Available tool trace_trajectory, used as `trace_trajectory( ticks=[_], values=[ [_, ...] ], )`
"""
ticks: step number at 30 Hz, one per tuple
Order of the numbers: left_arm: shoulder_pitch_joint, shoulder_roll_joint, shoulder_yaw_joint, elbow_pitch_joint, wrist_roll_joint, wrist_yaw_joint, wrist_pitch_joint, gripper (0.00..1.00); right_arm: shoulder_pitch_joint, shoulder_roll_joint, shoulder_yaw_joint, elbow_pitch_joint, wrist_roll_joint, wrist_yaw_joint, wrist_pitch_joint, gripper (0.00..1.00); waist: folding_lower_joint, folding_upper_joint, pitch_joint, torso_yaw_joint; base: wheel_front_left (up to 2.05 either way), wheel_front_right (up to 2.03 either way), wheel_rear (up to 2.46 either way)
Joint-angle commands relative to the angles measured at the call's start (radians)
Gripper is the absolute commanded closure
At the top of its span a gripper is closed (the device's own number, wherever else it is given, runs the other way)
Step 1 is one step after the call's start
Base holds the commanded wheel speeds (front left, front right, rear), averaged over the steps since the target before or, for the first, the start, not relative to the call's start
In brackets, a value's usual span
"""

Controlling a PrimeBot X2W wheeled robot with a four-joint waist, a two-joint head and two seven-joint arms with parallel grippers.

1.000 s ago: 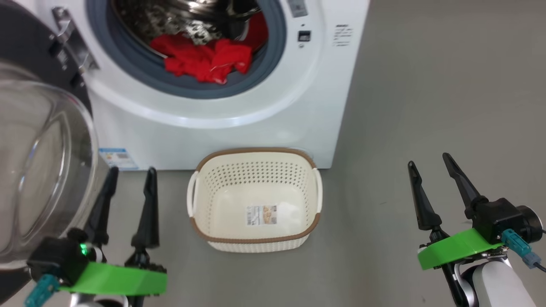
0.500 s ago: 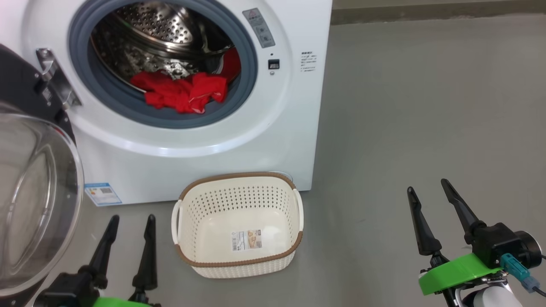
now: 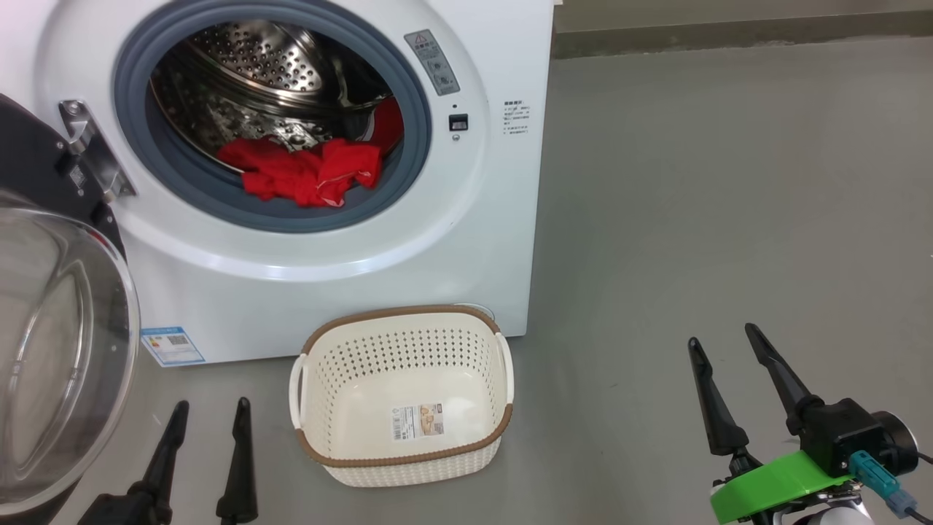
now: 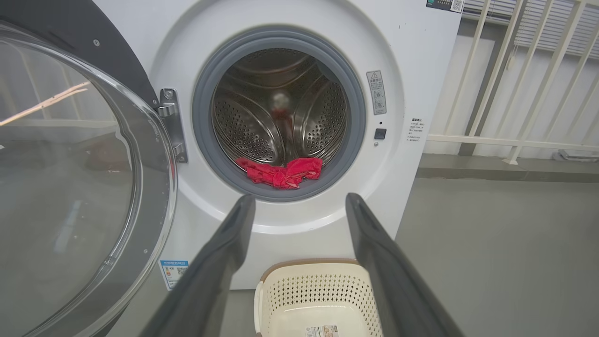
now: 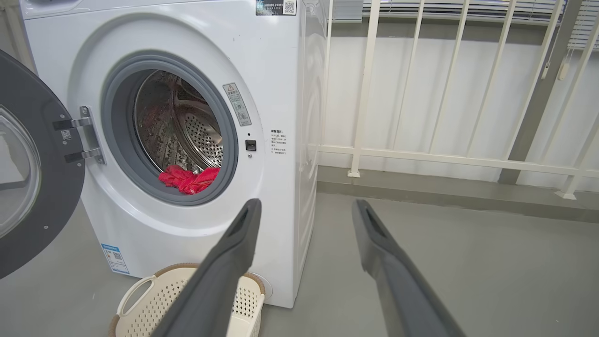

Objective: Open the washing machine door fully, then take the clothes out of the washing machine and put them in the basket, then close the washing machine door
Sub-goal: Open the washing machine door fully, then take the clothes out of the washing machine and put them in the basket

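The washer (image 3: 328,292) stands on a grey floor (image 3: 692,182) with its door (image 3: 58,343) swung wide on the hinge at the washer's left edge, the glass bowl bulging outward. The clothes (image 3: 306,171), a red heap, lie at the front of the washer's steel drum (image 3: 255,65), spilling onto the lower part of the grey gasket (image 3: 168,182). The basket (image 3: 397,315) sits on the floor just in front of the washer, below the opening and toward its right corner, a paper label on its inner bottom. The left hand (image 3: 211,403) is released, fingers spread and grasping nothing, in front of the washer between door and basket. The right hand (image 3: 721,334) is likewise released and empty, well to the right of the washer over bare floor
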Motion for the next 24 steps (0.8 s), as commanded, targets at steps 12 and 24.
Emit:
trace_trajectory(
  ticks=[12, 24],
  values=[
    [-0.021, 0.02, 0.044, -0.002, 0.015, 0.028, -0.017, 0.0, -0.015, -0.004, 0.035, -0.029, 0.015, 0.006, -0.006, 0.0, 0.0, 0.0, -0.001, 0.0, 0.07, -0.07, 0.0],
    [-0.033, 0.024, 0.033, 0.002, 0.006, 0.031, -0.015, 0.0, -0.014, -0.004, 0.033, -0.027, 0.022, 0.006, -0.006, 0.0, 0.0, 0.0, 0.006, 0.004, 1.26, -1.26, 0.0]
  ],
)
